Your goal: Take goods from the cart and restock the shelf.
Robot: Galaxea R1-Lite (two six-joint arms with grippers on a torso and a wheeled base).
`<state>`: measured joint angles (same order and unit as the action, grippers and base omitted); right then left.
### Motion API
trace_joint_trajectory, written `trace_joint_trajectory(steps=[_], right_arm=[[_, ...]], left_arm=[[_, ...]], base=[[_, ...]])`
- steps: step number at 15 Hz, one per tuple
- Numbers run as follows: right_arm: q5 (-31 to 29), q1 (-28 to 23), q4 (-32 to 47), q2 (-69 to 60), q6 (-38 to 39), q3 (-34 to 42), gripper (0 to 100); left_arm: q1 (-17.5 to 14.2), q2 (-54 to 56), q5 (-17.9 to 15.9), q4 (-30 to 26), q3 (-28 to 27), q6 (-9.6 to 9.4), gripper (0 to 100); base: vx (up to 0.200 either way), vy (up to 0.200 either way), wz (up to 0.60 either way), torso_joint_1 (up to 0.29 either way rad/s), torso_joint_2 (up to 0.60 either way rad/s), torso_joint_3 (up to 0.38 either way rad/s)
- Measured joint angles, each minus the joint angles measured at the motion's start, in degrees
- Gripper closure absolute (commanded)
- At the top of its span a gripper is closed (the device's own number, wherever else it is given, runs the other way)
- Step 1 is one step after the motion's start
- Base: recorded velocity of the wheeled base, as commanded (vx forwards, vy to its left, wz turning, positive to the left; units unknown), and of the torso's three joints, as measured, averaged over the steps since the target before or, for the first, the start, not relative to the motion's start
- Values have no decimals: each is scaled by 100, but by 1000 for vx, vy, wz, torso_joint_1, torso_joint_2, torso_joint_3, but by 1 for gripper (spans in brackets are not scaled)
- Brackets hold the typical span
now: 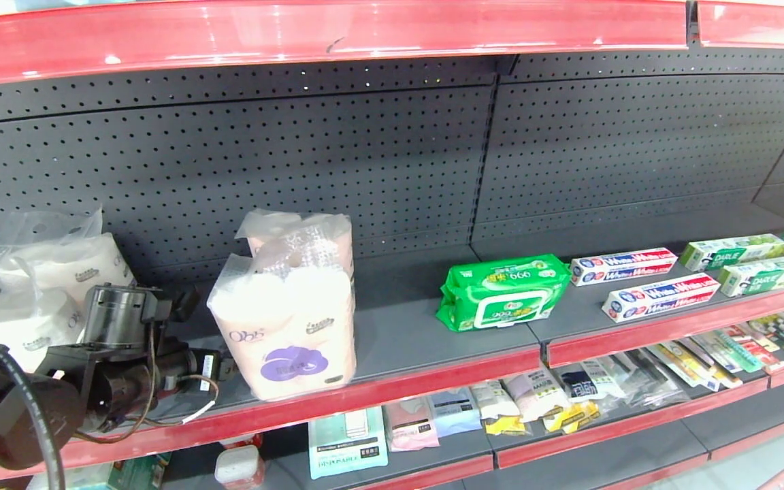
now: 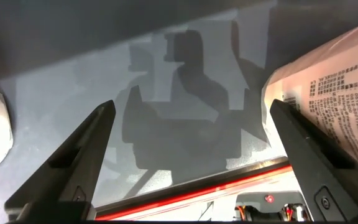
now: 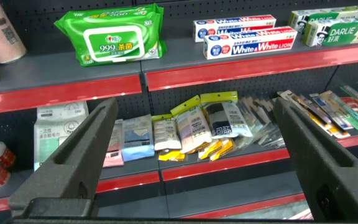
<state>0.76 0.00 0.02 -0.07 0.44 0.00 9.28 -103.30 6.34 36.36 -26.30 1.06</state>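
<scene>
Item 1. Left gripper (image 2: 192,107): we record the fingers spread wide with nothing between them, hanging low over the grey shelf board (image 1: 419,320), close to its red front edge (image 1: 433,382).

Item 2. Pink toilet-roll pack (image 1: 286,327): upright on that board near the front edge, just beside one finger of the left gripper. We cannot tell whether the finger touches the wrapper. A second pink pack (image 1: 303,235) stands directly behind it.

Item 3. White toilet-roll packs (image 1: 58,262): two, at the far left of the same board, beyond the left arm (image 1: 120,354).

Item 4. Right gripper (image 3: 194,102): fingers wide apart, holding nothing, in front of the shelving and facing it.

Item 5. Green wet-wipes pack (image 1: 501,292): standing on its long edge, well to the right of the pink packs.

Item 6. Red-and-blue toothpaste boxes (image 1: 661,297): two, lying lengthwise, just right of the wipes. Green toothpaste boxes (image 1: 732,252) follow farther right.

Item 7. Lower shelf (image 3: 216,169): we note flat sachets and packets (image 3: 197,124) in a row, with toothbrush packs (image 1: 725,350) to their right.

Item 8. Perforated back panel (image 1: 297,136): dark grey, behind the board.
</scene>
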Motion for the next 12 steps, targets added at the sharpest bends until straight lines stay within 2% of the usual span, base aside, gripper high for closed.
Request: trace_joint_trajectory(steps=[3,5,9,12], right_arm=[[0,0,0,0,-1,0,0],[0,0,2,0,0,0,0],[2,0,0,0,-1,0,0],[0,0,0,0,0,0,0]], left_arm=[[-21,33,30,50,33,-13,0],[-115,149,22,50,59,-101,0],[-708,1143,-189,-473,172,-475,0],[-1073,2643,-492,-1113,535,-617,0]], base=[[0,0,0,0,0,0],[0,0,0,0,0,0],[0,0,0,0,0,0],[0,0,0,0,0,0]])
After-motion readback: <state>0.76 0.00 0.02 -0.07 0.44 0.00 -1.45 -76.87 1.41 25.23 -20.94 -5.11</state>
